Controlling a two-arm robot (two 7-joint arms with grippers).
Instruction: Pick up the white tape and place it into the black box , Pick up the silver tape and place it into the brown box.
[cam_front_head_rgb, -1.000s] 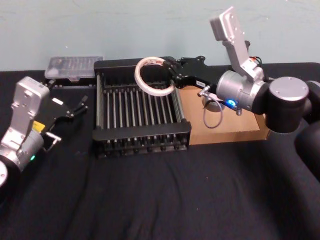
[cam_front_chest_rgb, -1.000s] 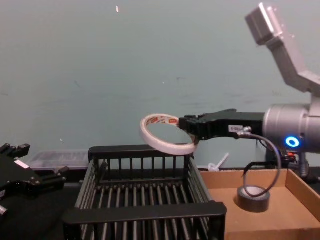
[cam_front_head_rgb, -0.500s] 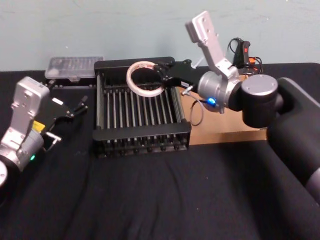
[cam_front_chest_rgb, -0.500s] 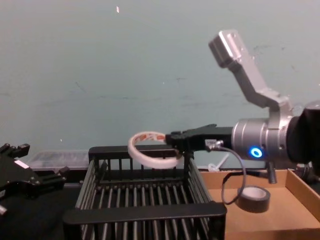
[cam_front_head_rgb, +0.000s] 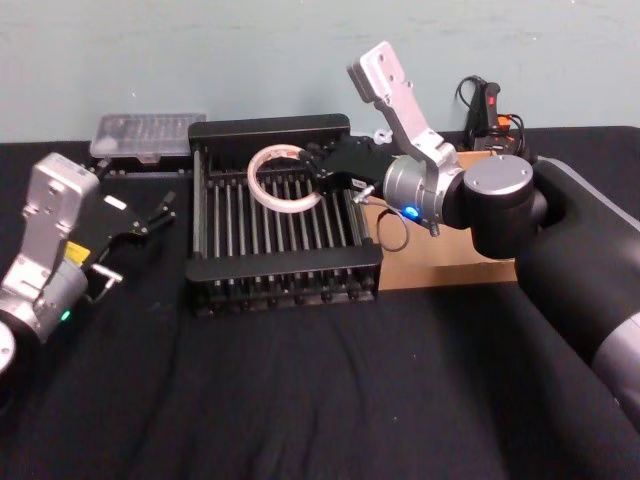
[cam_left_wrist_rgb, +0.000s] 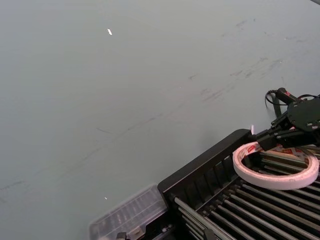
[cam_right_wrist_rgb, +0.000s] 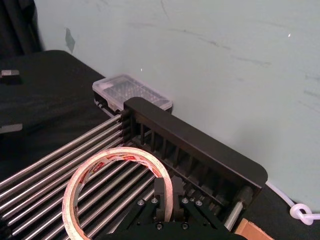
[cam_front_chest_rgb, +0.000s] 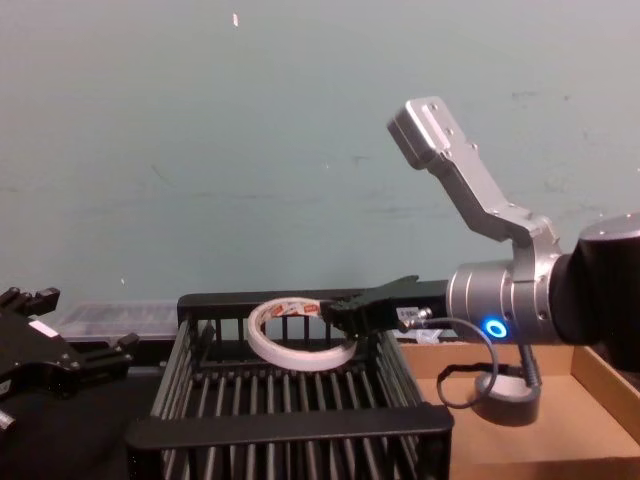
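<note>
Black cloth bench, teal wall behind.
My R gripper (cam_front_head_rgb: 322, 172) pinches white tape (cam_front_head_rgb: 283, 179) over black box (cam_front_head_rgb: 285, 268), unreleased; silver tape (cam_front_chest_rgb: 506, 396) already in brown box (cam_front_chest_rgb: 597, 378).

White tape (cam_front_head_rgb: 283, 178) with red marks; black box (cam_front_head_rgb: 285, 268); brown box (cam_front_head_rgb: 450, 268).
</note>
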